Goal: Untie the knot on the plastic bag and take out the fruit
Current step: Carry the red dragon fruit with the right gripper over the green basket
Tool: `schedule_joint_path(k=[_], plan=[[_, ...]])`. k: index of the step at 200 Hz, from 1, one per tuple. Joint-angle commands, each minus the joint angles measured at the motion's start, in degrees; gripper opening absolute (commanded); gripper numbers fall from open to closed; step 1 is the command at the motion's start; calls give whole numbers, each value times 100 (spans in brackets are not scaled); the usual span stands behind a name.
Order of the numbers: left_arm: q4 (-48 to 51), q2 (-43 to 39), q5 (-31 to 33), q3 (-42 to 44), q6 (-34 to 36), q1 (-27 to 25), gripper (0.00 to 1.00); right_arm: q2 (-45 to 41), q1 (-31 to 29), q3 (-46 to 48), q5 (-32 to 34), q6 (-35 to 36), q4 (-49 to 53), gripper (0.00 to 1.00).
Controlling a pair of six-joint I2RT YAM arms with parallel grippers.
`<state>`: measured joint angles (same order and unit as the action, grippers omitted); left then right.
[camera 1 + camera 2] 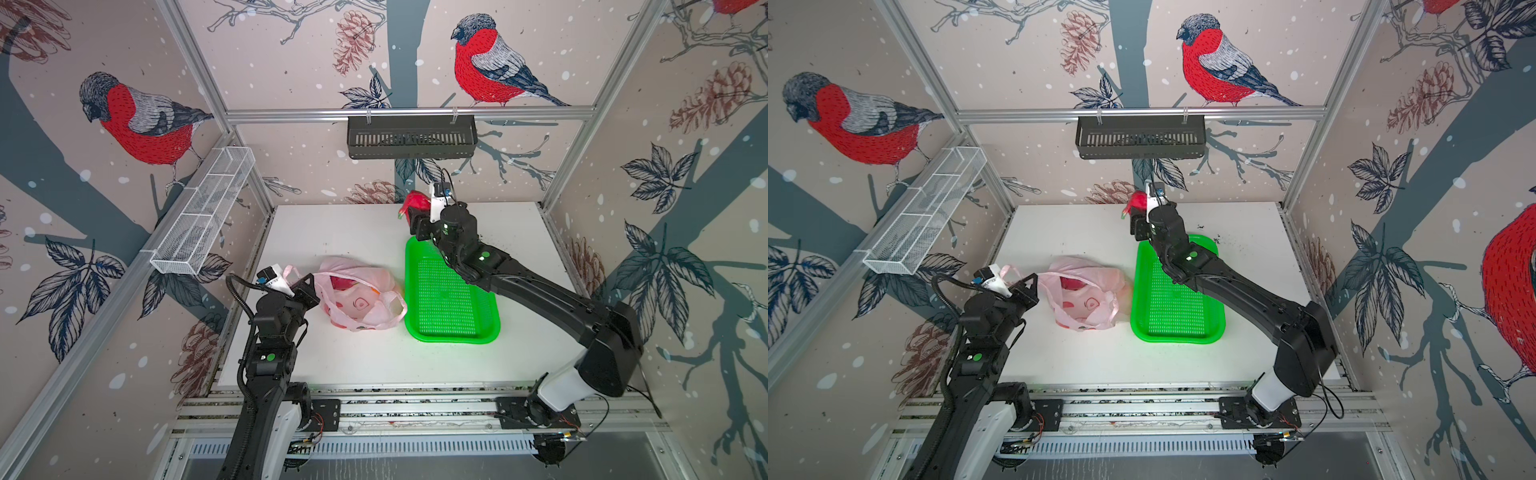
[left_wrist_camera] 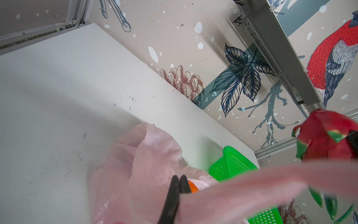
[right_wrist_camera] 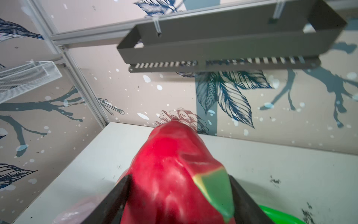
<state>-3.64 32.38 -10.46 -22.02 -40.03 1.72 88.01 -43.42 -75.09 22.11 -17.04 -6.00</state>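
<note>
Step in hand, by my judgement: taking out the fruit, with the untying done. No knot shows, and the mouth of the bag [image 1: 357,291] gapes upward. The bag lies on the table [image 1: 332,232] at about 8 o'clock from the table's middle. It is thin, pale pink and crumpled, with red prints on its film. The left pincer [image 2: 179,177] stands at the bag's 9 o'clock side, jaws together and clamped on a handle [image 2: 251,186], which stretches taut from it. A second handle [image 1: 397,305] lies slack at the bag's 4 o'clock corner. The right pincer [image 3: 179,176] is raised in the air over the 12 o'clock end of the basket [image 1: 453,338]. It is clamped on a dragon fruit [image 1: 415,200], which is magenta-red with green-tipped scales and clear of the bag. The basket, just beside the bag at 3 o'clock, appears to hold nothing yet. A red fruit [image 1: 340,282] and an orange fruit [image 2: 191,187] show inside the bag. The next move calls, I judge, for lowering the dragon fruit into the basket and parting the jaws, while the left pincer holds the mouth open for another reach. Risk: the thin film may drag or collapse over the remaining fruit.
</note>
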Motion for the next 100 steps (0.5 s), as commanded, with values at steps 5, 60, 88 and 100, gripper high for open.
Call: schedule_joint_path(k=[5, 60, 88, 100], plan=[[-102, -56, 75, -105, 59, -5, 0, -347, 238, 584, 159, -1028, -30, 10], [-6, -70, 65, -140, 111, -3, 0, -291, 624, 1328, -150, -2005, 145, 10], [15, -101, 79, -118, 101, 3, 0, 4, 692, 1479, -288, -2294, -9, 9], [15, -96, 88, -118, 109, -3, 0, 144, 704, 1497, -334, -2400, -54, 9]])
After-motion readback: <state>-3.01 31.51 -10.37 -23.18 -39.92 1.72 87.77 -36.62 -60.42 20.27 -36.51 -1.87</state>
